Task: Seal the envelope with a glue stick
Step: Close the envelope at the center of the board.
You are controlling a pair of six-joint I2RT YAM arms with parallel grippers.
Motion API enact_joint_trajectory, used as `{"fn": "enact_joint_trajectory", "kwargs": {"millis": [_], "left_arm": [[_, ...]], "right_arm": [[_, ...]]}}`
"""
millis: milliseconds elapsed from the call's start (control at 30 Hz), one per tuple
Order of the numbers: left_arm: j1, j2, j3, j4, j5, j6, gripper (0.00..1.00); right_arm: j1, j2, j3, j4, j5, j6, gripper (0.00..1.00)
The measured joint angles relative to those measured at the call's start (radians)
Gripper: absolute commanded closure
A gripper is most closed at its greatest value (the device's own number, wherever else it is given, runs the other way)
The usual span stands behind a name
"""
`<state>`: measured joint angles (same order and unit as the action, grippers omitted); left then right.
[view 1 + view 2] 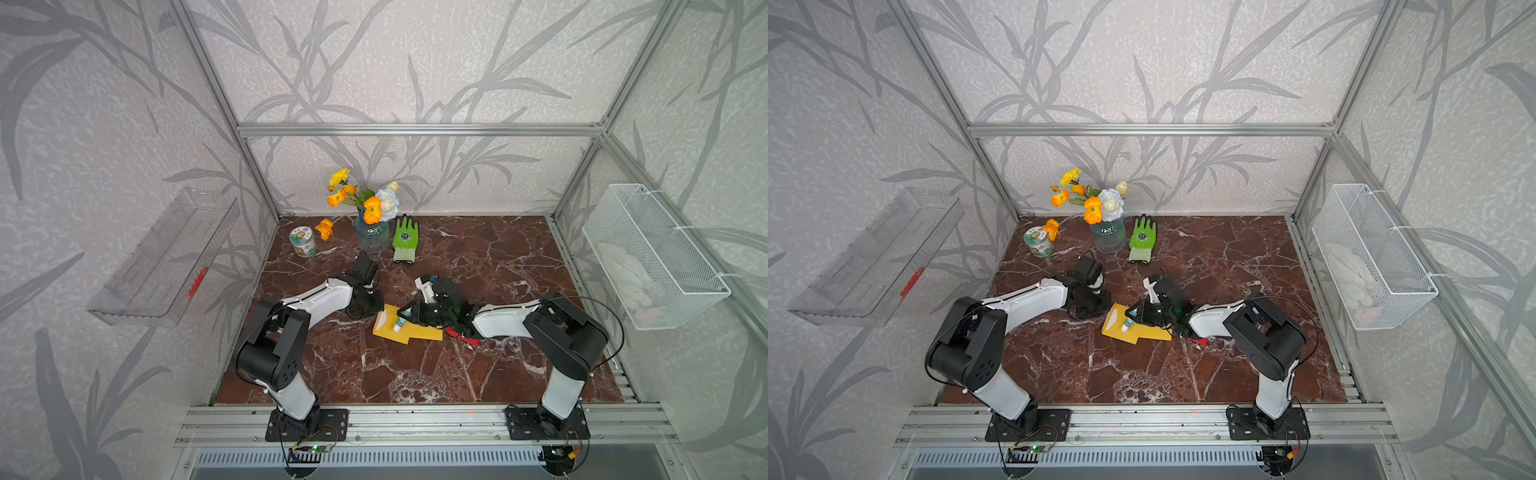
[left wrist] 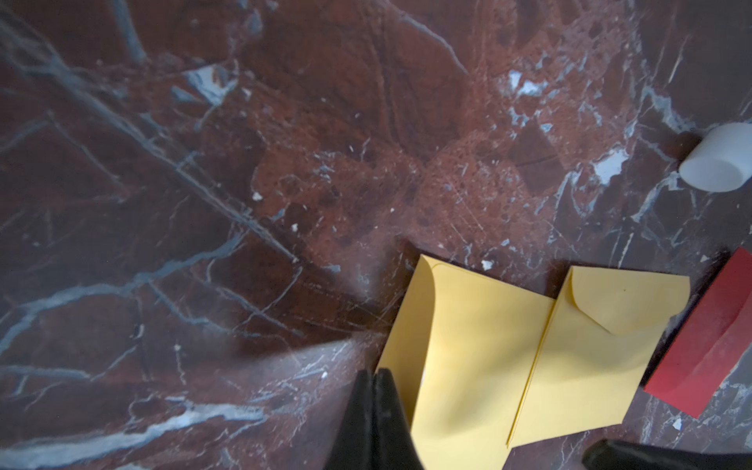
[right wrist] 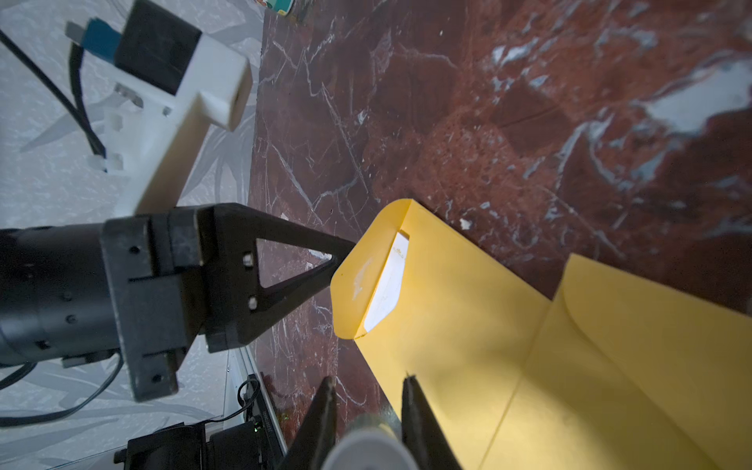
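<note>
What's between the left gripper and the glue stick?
The envelope flap, standing open, with white paper showing under it. The right wrist view shows this best.

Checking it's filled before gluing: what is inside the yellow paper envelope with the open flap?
The edge of a white paper sheet shows at the mouth of the yellow paper envelope, beside its open flap. The rest is covered by the envelope's face.
</note>
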<state>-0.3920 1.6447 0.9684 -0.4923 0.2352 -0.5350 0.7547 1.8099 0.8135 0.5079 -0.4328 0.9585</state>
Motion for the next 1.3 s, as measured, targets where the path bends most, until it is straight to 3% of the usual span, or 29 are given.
{"fn": "enact_joint_trajectory", "kwargs": {"millis": [733, 1300], "left_arm": [[-0.034, -0.017, 0.000, -0.001, 0.054, 0.000, 0.94], [-0.093, 0.116, 0.055, -0.011, 0.020, 0.005, 0.96]], "right_arm": [[-0.024, -0.014, -0.019, 0.006, -0.026, -0.002, 1.00], [-0.036, -0.014, -0.069, 0.027, -0.032, 0.001, 1.00]]}}
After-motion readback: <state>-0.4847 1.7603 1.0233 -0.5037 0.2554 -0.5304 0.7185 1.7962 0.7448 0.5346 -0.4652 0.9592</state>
